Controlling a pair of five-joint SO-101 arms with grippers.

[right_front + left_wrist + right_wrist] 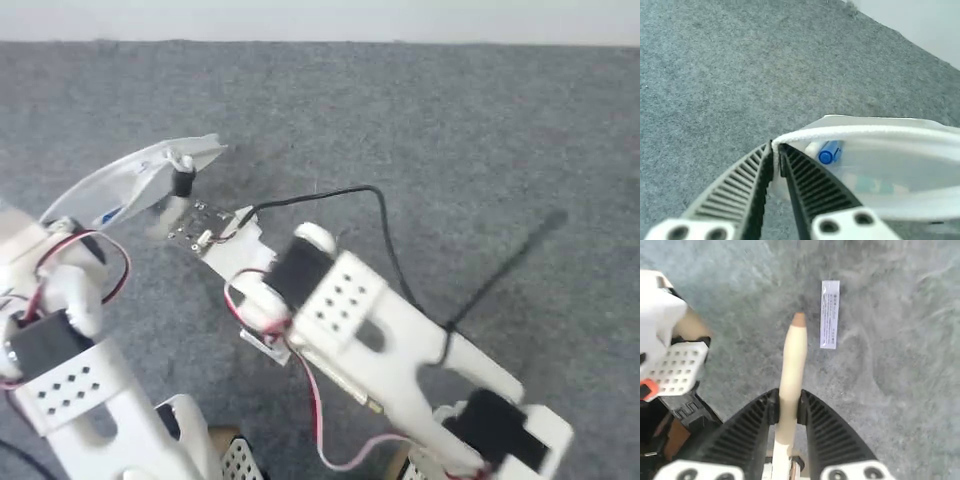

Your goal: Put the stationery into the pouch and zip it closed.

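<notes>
"Looking down from above, where is the pouch (120, 178)?"

"Upper left of the frame, held up off the grey carpet (450, 130) and tilted. The left arm (70, 370) comes up from the lower left to the pouch's lower end. The right arm (350, 300) stretches from the lower right toward its mouth, probably to feed something in."

"And the left wrist view?"

"The left gripper (776, 150) has its ribbed jaws pressed together on the pouch's white rim at centre frame. I judge it keeps the mouth raised and steady. A blue pen (829, 152) already lies inside, just right of the jaws."

"Right wrist view?"

"The right gripper (788, 407) pinches a cream stick (792, 350) with a brownish tip that points up the frame, over the carpet. A small white strip (830, 314) lies flat just right of that tip, likely another piece to pack. The mouth looks open, so zipping is not yet done."
</notes>
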